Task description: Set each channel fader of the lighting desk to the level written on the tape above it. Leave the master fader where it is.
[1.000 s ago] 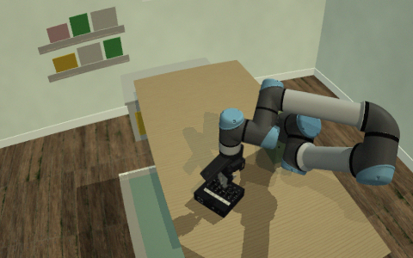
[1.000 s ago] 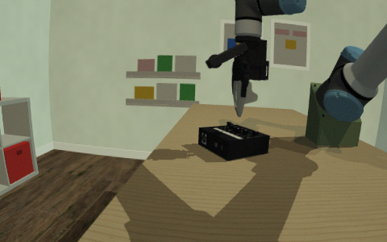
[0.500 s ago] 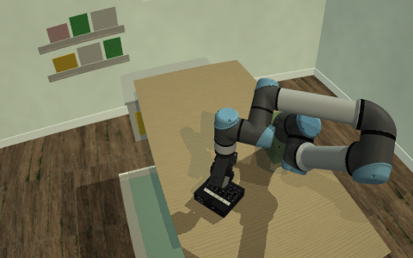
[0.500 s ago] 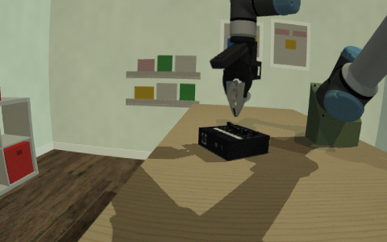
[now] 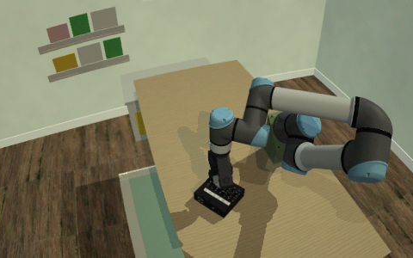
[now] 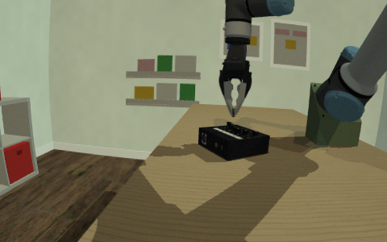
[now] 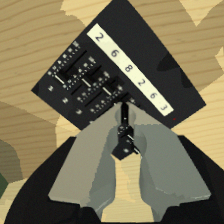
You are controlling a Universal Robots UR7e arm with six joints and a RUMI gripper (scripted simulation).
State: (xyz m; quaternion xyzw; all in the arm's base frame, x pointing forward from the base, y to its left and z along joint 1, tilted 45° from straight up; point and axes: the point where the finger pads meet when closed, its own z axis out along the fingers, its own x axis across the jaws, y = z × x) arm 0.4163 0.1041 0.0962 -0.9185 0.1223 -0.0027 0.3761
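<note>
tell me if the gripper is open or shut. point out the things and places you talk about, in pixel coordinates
Shut: the gripper's (image 5: 222, 186) (image 6: 233, 115) (image 7: 125, 106) fingertips meet above the lighting desk (image 5: 212, 202) (image 6: 237, 145) (image 7: 145, 55), holding nothing.

Dim, soft light; big shadows across wood

Muted overall exposure, no strong glare. Broad, fairly hard-edged shadows lie over the pale wooden table top (image 5: 201, 99) (image 6: 322, 202), with lit patches between. Light seems to come from above; exact source can't tell. Black lighting desk (image 5: 212, 202) (image 6: 241, 147) (image 7: 145, 55) goes very dark, detail lost in top and exterior. Wrist view: tape digits readable, small scale marks soft. Slight overall softness.
</note>
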